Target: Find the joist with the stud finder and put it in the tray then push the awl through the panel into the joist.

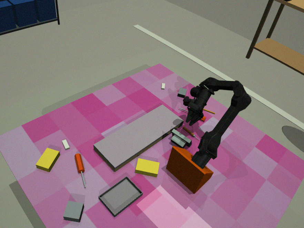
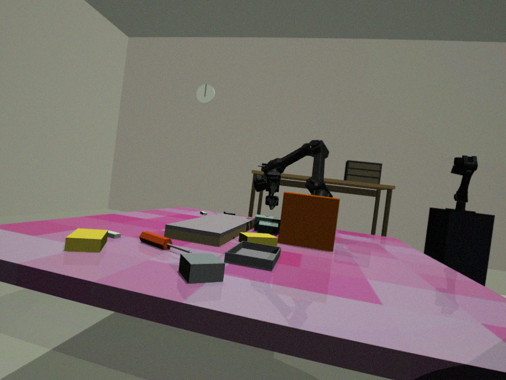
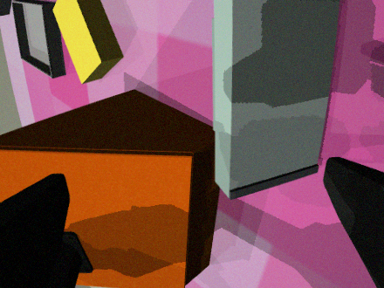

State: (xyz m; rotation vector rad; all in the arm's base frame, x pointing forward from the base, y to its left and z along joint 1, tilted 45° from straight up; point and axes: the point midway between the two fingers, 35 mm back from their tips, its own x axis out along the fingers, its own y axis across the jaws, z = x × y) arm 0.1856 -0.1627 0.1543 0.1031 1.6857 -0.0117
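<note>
With the gripper (image 1: 193, 122) spread wide, holding nothing and hanging above the stud finder (image 1: 181, 138), which lies on the mat between the floor panel (image 1: 137, 135) and the orange base block (image 1: 188, 171), not in the tray (image 1: 102, 197), an unscanned awl push could miss the joist.

Room: plain grey walls, round wall clock (image 2: 205, 93), wooden table (image 2: 359, 186) behind the gripper, wooden shelf unit (image 1: 260, 29), grey floor with white stripe (image 1: 186, 53).
</note>
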